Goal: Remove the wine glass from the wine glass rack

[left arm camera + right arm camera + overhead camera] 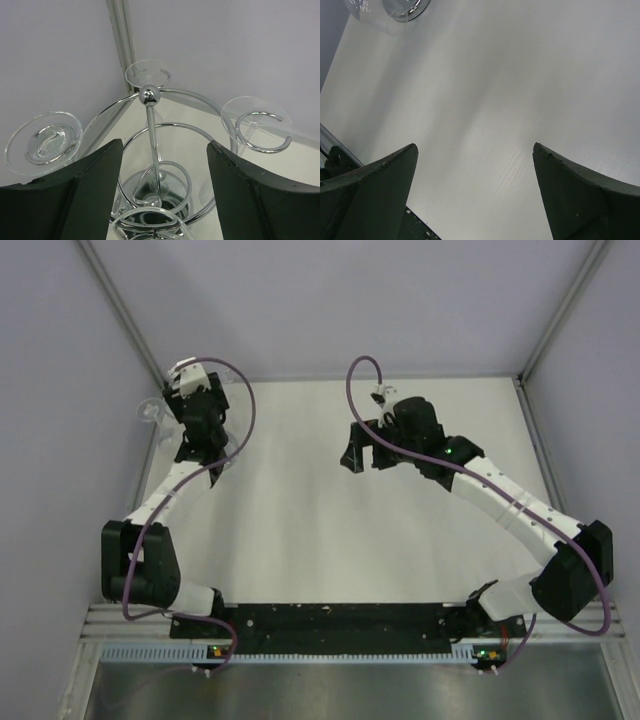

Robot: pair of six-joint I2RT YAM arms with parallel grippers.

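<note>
The wine glass rack (149,95) is a chrome stand with a ball-topped post and curved arms ending in rings. Wine glasses hang upside down from it: their clear feet show at the left (44,142), the back (148,73) and the right (256,125). The rim of another glass foot (150,220) shows at the bottom edge. My left gripper (164,144) is open above the rack, its fingers either side of the post and touching nothing. In the top view it (195,415) covers most of the rack; some glasses peek out. My right gripper (475,147) is open and empty over bare table.
The rack stands in the far left corner, close to the side wall and the metal corner post (120,40). A glass and part of the rack base (395,12) show at the top left of the right wrist view. My right gripper (362,455) hangs mid-table.
</note>
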